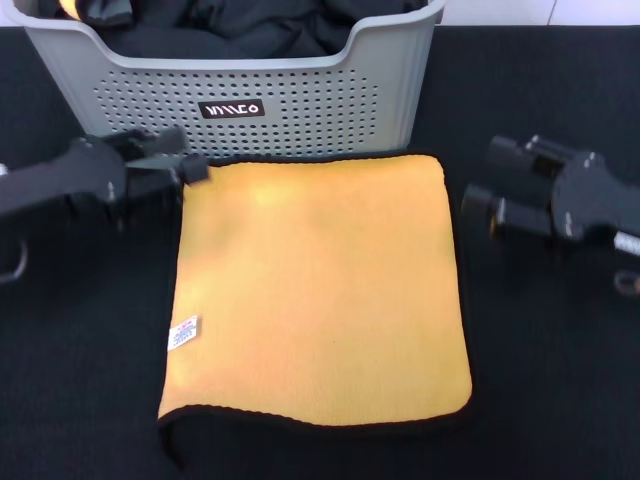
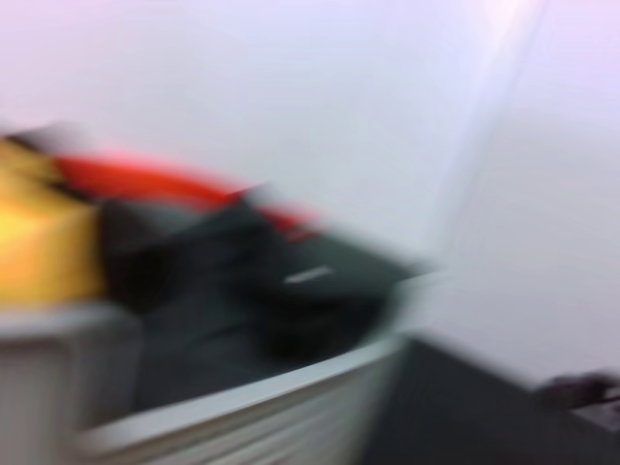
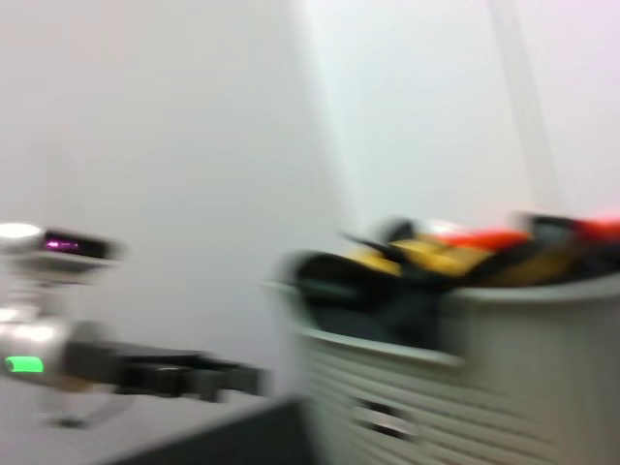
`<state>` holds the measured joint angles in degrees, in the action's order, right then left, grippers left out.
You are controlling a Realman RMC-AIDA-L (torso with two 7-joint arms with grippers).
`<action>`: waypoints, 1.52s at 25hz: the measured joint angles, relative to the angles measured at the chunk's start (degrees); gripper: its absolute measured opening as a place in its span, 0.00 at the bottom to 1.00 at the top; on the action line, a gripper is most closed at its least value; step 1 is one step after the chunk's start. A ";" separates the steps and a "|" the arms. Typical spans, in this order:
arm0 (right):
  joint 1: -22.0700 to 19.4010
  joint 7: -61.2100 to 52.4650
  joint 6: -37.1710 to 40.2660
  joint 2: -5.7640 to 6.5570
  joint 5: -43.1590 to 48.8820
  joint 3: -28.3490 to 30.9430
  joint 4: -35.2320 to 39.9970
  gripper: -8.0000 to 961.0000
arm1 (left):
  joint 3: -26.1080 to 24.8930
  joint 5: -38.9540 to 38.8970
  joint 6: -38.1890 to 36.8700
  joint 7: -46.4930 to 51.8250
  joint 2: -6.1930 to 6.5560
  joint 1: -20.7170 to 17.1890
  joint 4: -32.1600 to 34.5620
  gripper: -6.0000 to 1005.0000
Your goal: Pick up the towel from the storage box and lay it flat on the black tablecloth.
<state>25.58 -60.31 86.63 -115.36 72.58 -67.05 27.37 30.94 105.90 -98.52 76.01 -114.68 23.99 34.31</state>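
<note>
The towel (image 1: 320,290) lies spread on the black tablecloth (image 1: 80,380) just in front of the storage box (image 1: 240,100). Its orange-yellow side is up and its white tag (image 1: 183,332) sits near its left edge. Its near-left corner curls slightly. My left gripper (image 1: 185,155) is open and empty, right by the towel's far-left corner. My right gripper (image 1: 495,180) is open and empty, a little to the right of the towel's far-right corner. The storage box also shows in the left wrist view (image 2: 242,407) and in the right wrist view (image 3: 465,387).
Dark cloths (image 1: 250,30) fill the box, and the wrist views show orange-yellow and red pieces among them. A white wall rises behind. The tablecloth extends to the left and right of the towel.
</note>
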 joint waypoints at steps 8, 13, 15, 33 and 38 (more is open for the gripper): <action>0.41 -2.53 14.25 -0.26 4.59 -1.67 0.08 0.78 | 2.47 0.18 -15.71 -4.91 -1.14 -1.53 -0.58 0.57; 3.90 -4.84 13.75 -0.55 4.65 -7.64 -0.30 0.89 | 5.38 -0.96 -17.88 -10.20 -1.15 -2.96 -1.64 0.57; 5.50 -5.88 13.10 -0.56 4.73 -9.94 -0.30 0.91 | 6.23 -1.06 -17.86 -10.59 -1.05 -3.03 -1.72 0.58; 7.71 -5.25 11.86 -0.83 2.81 -11.68 -0.31 0.91 | 6.06 -1.06 -17.87 -12.17 0.65 -2.88 -1.47 0.60; 7.73 -4.63 11.72 -0.83 2.81 -11.69 -0.43 0.91 | 6.06 -1.09 -17.83 -12.12 0.68 -2.80 -1.45 0.60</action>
<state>33.31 -64.94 98.35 -116.18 75.38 -78.75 26.94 37.00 104.80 -116.35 63.90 -114.00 21.18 32.86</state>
